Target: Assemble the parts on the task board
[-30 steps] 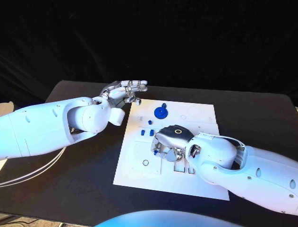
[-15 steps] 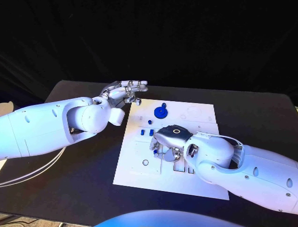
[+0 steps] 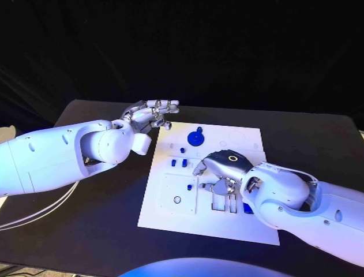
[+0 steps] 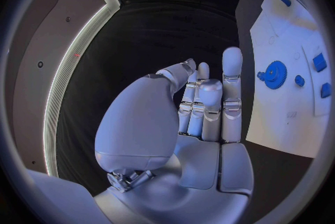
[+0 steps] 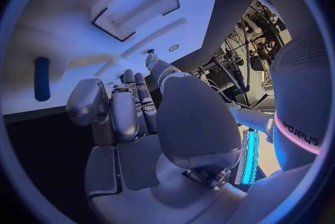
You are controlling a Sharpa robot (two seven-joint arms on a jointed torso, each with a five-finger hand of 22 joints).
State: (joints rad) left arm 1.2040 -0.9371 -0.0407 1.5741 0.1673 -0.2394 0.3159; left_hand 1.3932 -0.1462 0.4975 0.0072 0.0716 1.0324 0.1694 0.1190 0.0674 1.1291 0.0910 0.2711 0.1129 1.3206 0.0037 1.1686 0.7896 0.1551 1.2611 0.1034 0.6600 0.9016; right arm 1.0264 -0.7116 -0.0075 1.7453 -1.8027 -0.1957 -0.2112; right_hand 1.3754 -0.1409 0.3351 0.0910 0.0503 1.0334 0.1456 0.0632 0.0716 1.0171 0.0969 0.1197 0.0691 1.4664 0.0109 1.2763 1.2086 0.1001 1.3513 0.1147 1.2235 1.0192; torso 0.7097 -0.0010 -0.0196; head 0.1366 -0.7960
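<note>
Black table bears unlettered white task board.

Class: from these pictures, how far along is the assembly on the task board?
Little looks finished. The blue gear and several small blue parts lie spread on the task board. The right hand is over the board's middle, and it holds no part. The left hand hovers beside the board, holding nothing.

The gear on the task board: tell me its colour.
The gear is blue, standing out against the white task board; the head view shows it best.
</note>
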